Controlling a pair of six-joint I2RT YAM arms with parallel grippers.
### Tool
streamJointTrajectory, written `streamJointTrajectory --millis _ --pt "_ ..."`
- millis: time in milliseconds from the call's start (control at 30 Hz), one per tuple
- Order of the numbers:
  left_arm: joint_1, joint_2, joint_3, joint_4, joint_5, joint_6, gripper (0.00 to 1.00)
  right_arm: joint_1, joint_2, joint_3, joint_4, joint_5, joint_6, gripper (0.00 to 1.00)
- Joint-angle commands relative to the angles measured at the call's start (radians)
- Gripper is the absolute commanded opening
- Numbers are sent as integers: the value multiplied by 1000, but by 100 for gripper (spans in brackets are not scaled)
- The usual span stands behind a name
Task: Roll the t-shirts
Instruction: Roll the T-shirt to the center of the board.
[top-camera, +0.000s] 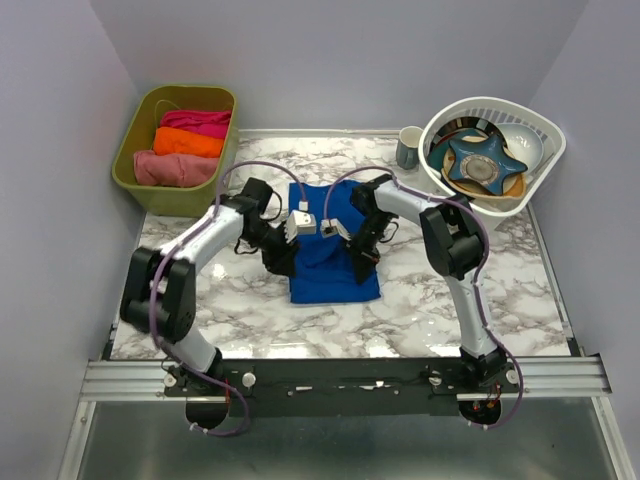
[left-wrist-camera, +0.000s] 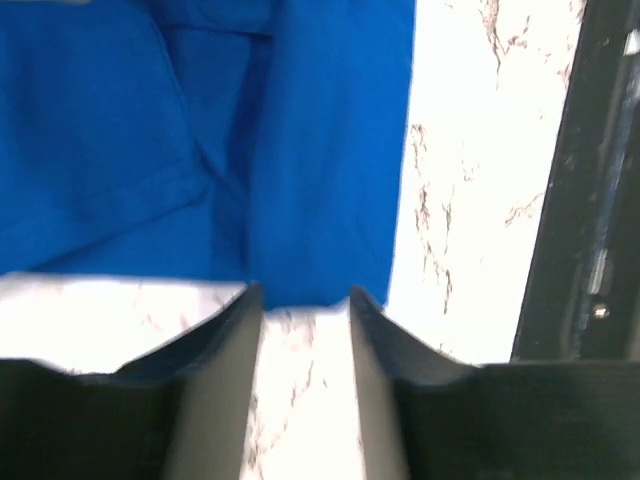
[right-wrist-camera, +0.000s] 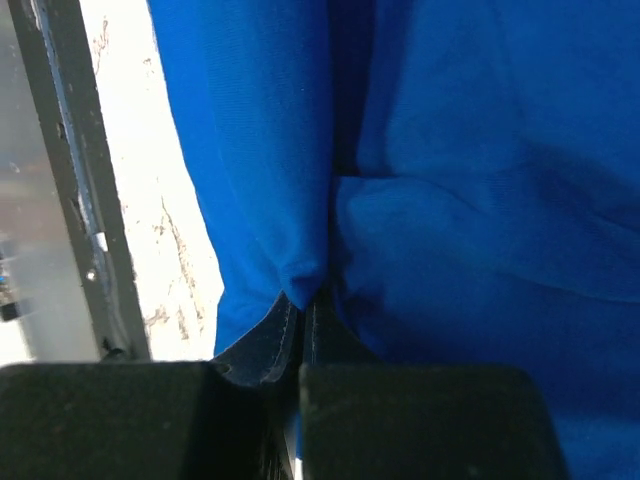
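Note:
A royal-blue t-shirt (top-camera: 335, 262) lies folded into a rough rectangle on the middle of the marble table (top-camera: 450, 300). My left gripper (top-camera: 279, 257) is at the shirt's left edge. In the left wrist view it (left-wrist-camera: 305, 300) is open, with bare marble between the fingers, and the shirt's edge (left-wrist-camera: 200, 150) lies just past the fingertips. My right gripper (top-camera: 363, 263) is on the shirt's right side. In the right wrist view it (right-wrist-camera: 308, 300) is shut on a pinched fold of the blue cloth (right-wrist-camera: 480, 200). Pink (top-camera: 172, 168), orange (top-camera: 188, 142) and magenta (top-camera: 196, 122) rolls lie in a bin.
The olive-green bin (top-camera: 132, 150) stands at the back left. A white basket (top-camera: 545, 140) with dishes stands at the back right, with a mug (top-camera: 409, 148) beside it. The black rail of the table's near edge shows in both wrist views (left-wrist-camera: 590, 200) (right-wrist-camera: 70, 180).

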Motion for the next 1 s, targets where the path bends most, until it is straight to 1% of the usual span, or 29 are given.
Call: streamJointTrajectory --millis 0,33,67,100,133,167,233,267,333,433,500,533,567,600,700,800,833,867,900,933,967 --pt "-84 -347 -281 283 -191 65 54 9 82 51 -14 141 79 9" --pt "-148 -462 -344 355 -227 65 58 11 105 64 -25 142 100 9" --pt "-177 -516 -469 490 -270 67 59 11 113 73 -25 147 111 9" --pt "-205 -567 -528 553 -326 77 61 11 117 84 -25 151 122 9" --pt "-268 -664 -585 615 -357 82 64 13 120 88 -20 155 132 9" --pt "-294 -706 -692 734 -380 88 66 13 122 91 -17 155 137 9" --pt "-354 -797 -784 849 -472 110 70 14 119 104 -8 156 142 9" --pt "-407 -816 -843 933 -501 114 70 14 119 105 -6 155 145 8" --pt "-440 -833 -872 965 -558 124 70 14 122 111 -6 156 154 8" --pt "-483 -833 -917 1032 -629 125 72 14 137 131 -16 161 171 9" --pt "-516 -834 -961 1100 -650 142 74 14 160 151 -29 159 177 9" --pt "-529 -833 -978 1126 -664 147 77 14 163 157 -35 158 182 9" --pt "-543 -830 -1012 1184 -692 157 76 13 166 163 -37 158 183 9" --pt "-576 -827 -1024 1209 -707 165 76 14 170 167 -40 158 183 9" --pt "-615 -781 -1044 1244 -742 177 76 14 186 186 -57 161 185 9" --pt "-645 -701 -1061 1308 -785 197 74 16 217 228 -92 159 185 9" --pt "-659 -649 -1067 1337 -804 211 74 16 225 234 -106 159 185 9" --pt "-665 -617 -1073 1397 -808 217 74 16 232 239 -112 158 182 9" --pt "-672 -583 -1073 1425 -877 222 73 16 237 246 -117 158 180 9" --pt "-676 -520 -1072 1449 -897 232 72 16 237 248 -124 156 176 9" --pt "-679 -497 -1067 1474 -905 239 70 17 243 251 -129 156 172 9"
